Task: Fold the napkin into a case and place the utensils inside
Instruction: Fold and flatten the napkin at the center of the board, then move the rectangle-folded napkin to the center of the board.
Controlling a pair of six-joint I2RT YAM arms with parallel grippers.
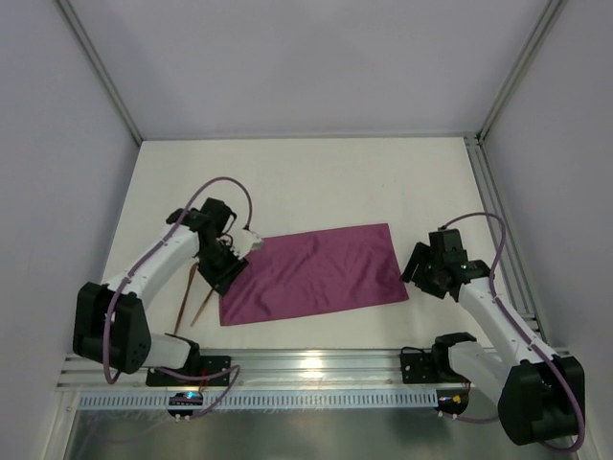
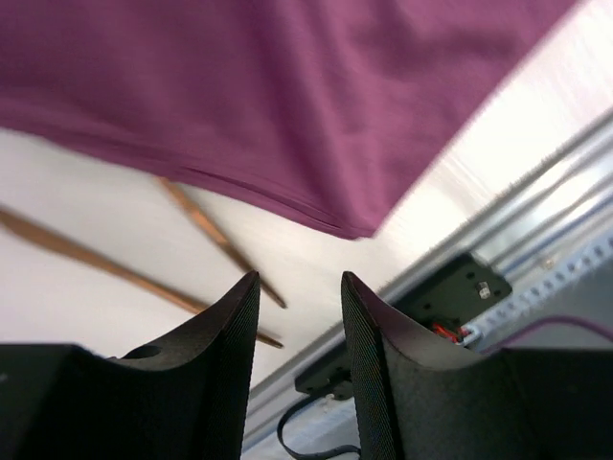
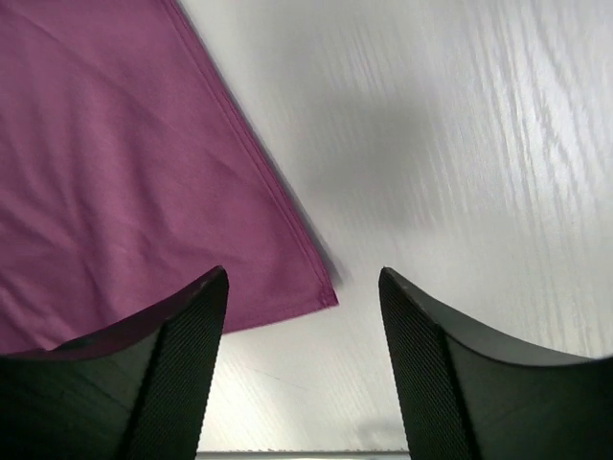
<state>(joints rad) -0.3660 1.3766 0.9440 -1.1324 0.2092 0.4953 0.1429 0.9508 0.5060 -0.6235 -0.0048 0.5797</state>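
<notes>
The plum-purple napkin lies flat on the white table as a wide rectangle; no narrow case shape shows. Its near-left corner shows doubled edges. Two slim copper utensils lie just left of the napkin, one partly tucked under its edge, the other beside it. My left gripper hovers over the napkin's left edge, open with nothing between its fingers. My right gripper stands off the napkin's right edge, open wide over bare table by the near-right corner.
An aluminium rail runs along the near edge, with a black mount and cables on it. Metal frame posts border the table on the right and at the back. White walls enclose the sides.
</notes>
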